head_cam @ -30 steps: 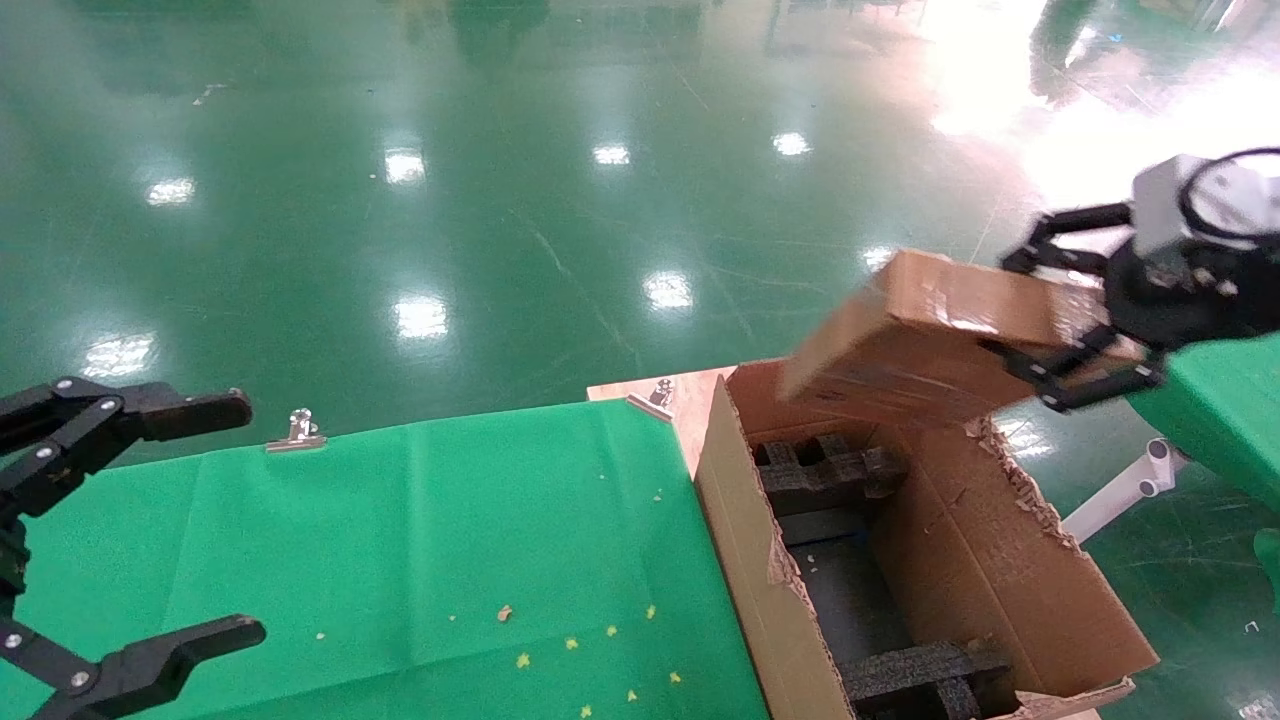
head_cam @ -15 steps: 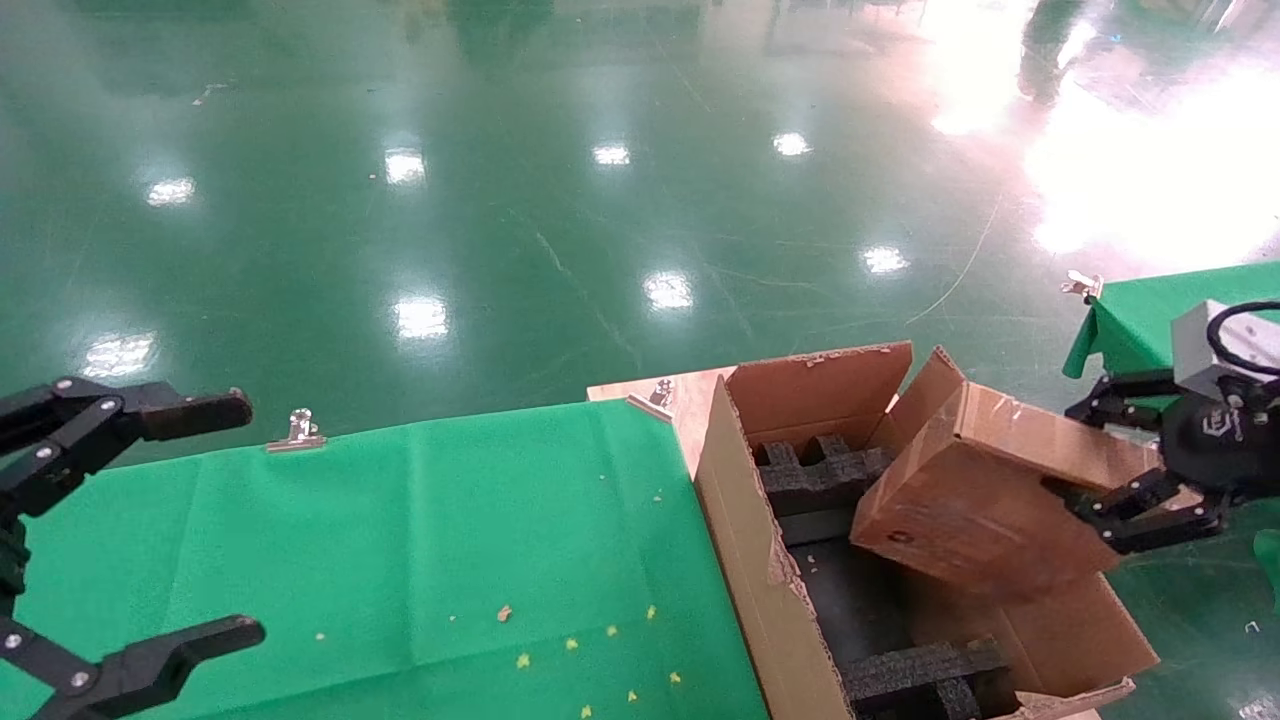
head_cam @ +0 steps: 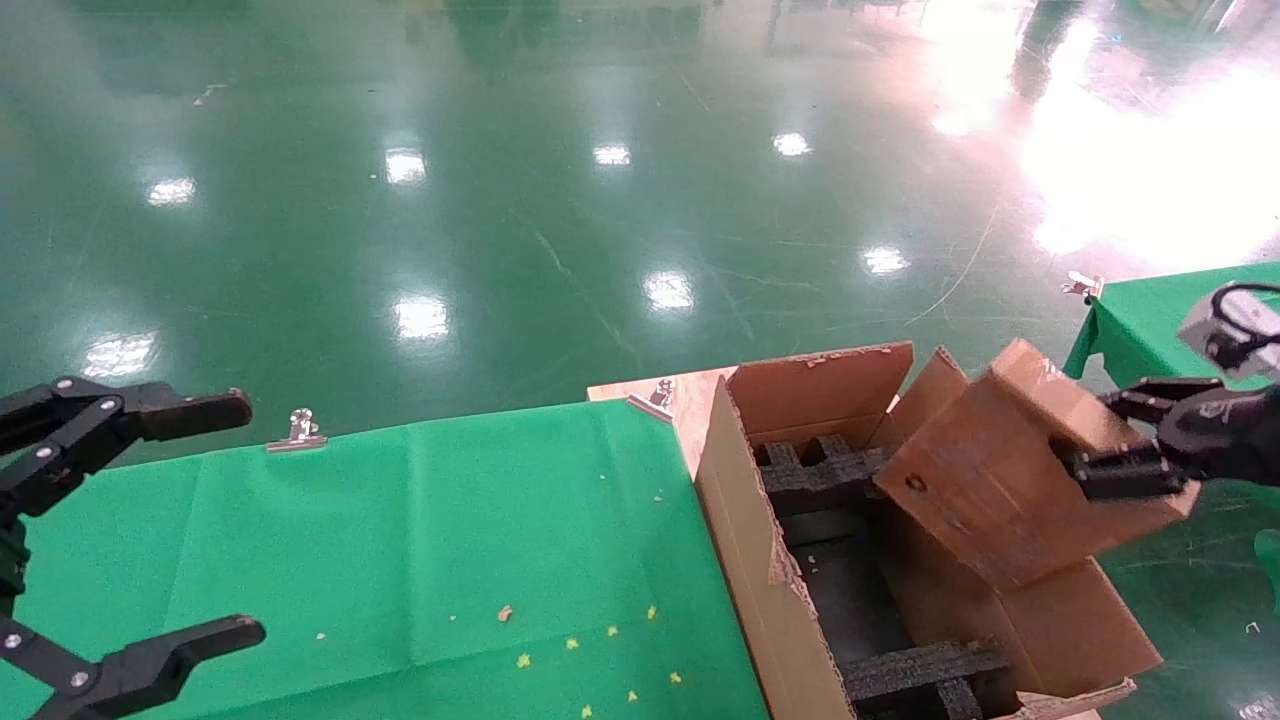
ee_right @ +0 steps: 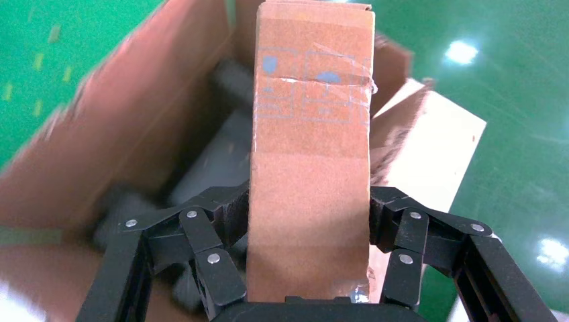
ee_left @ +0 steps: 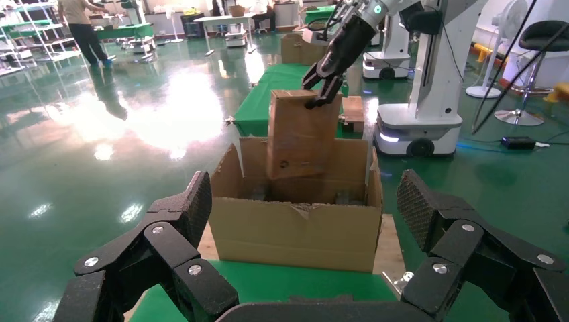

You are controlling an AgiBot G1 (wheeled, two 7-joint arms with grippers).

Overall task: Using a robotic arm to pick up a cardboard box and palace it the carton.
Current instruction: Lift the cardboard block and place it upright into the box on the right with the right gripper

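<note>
My right gripper is shut on the small brown cardboard box and holds it tilted, its low end over the right side of the open carton. In the right wrist view the box sits between the black fingers, with tape on its far part. The left wrist view shows the box standing over the carton, held from above by the white arm's gripper. Black foam inserts lie inside the carton. My left gripper is open and idle over the green table's left end.
A green cloth covers the table left of the carton, held by metal clips. A second green table stands at the right. A white robot base and more tables stand beyond the carton. Shiny green floor surrounds everything.
My right gripper has carried the cardboard box down from above the carton's far flaps to its right side, then tipped the box steeper, its near end lower. The left arm has not moved.
</note>
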